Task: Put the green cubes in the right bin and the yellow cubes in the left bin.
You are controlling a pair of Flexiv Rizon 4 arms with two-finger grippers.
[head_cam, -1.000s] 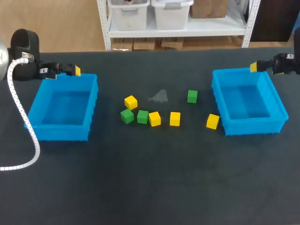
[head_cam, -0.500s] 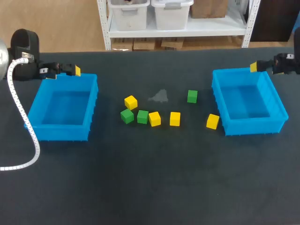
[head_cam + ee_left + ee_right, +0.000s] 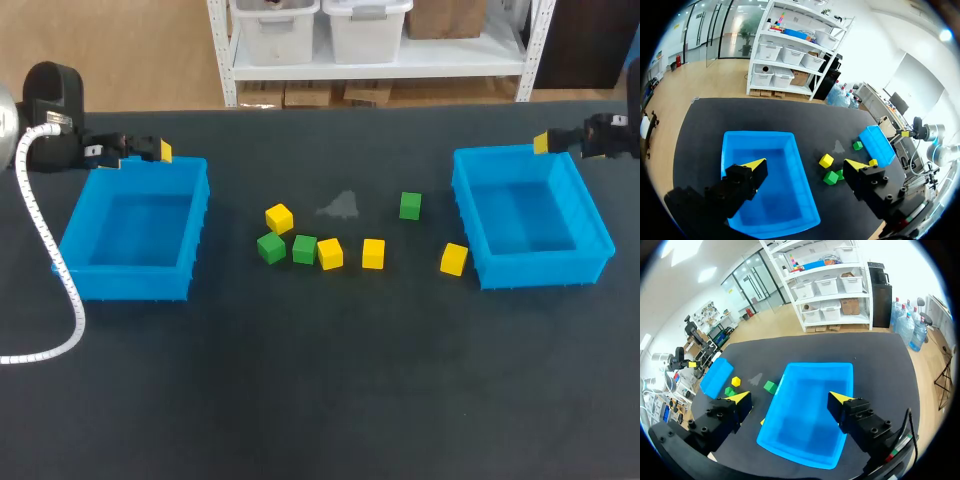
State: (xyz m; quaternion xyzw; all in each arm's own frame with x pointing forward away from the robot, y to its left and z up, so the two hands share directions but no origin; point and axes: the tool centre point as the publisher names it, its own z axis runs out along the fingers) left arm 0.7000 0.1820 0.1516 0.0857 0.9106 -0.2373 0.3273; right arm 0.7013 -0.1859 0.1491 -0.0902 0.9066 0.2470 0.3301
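The left gripper (image 3: 805, 164) hangs wide open by the left bin (image 3: 130, 282), and the right gripper (image 3: 790, 397) hangs wide open by the right bin (image 3: 540, 272). The green cubes (image 3: 304, 249) and yellow cubes (image 3: 373, 253) lie on the table (image 3: 320, 400) between the bins.

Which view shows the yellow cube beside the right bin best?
Head view: the yellow cube sits whole and unobstructed, close beside the right bin. Left wrist view shows it only as a tiny speck by that bin. Right wrist view shows just a sliver past the bin's wall.
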